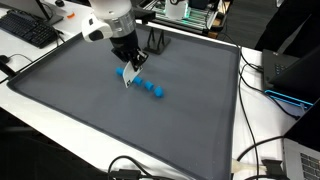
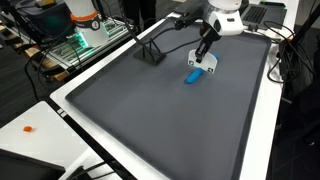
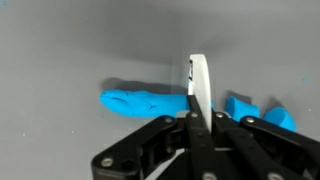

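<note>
My gripper [image 3: 197, 118] is shut on a thin white blade [image 3: 198, 85], held upright between its black fingers. The blade's tip meets a long blue clay-like strip [image 3: 145, 102] lying on the grey mat. Two smaller blue chunks [image 3: 240, 107] [image 3: 280, 118] lie just to the right of the blade. In an exterior view the gripper [image 1: 127, 66] hangs over a short row of blue pieces [image 1: 150, 87], with the white blade [image 1: 128, 80] across the row. In an exterior view the gripper [image 2: 203, 52] stands above the blue strip [image 2: 192, 76].
The grey mat [image 1: 90, 110] covers most of a white table. A black wire stand [image 2: 150, 52] sits at the mat's far edge. A keyboard [image 1: 25, 28] lies off one corner, and a laptop [image 1: 300, 75] and cables [image 1: 255, 150] sit beside the mat.
</note>
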Tool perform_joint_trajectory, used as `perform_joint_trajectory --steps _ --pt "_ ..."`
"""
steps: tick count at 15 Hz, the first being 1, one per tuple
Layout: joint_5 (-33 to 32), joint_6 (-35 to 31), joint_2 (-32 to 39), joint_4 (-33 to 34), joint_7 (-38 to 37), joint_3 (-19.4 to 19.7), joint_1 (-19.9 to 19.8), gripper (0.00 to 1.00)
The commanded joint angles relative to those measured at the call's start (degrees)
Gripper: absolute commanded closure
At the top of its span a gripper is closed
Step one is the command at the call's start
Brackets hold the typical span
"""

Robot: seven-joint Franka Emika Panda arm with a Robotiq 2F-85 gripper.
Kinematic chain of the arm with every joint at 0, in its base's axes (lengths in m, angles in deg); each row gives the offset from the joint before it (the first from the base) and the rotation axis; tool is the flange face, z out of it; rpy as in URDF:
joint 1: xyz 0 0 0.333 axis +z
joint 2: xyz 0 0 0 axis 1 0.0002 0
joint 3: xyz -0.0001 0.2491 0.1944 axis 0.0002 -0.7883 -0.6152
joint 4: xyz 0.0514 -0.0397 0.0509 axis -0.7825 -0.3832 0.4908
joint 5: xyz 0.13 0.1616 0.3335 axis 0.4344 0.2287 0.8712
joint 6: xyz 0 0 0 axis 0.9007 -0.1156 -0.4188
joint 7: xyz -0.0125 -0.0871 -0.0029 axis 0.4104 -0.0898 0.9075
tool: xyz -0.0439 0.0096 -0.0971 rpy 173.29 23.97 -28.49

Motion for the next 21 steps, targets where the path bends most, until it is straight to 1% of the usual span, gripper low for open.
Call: perform_joint_trajectory --steps 1,11,15,21 --pt "-0.5 -2.4 1.0 -1.4 1.0 -0.4 -0.3 0.99" --pt "-0.3 -2.2 1.7 -1.7 1.5 -0.8 -0.2 0.99" --pt "1.1 -2.0 1.6 -2.1 1.8 -1.5 -0.6 0.99" --pt "2.0 -1.1 1.1 -2.2 0.5 -1.5 -0.6 0.99"
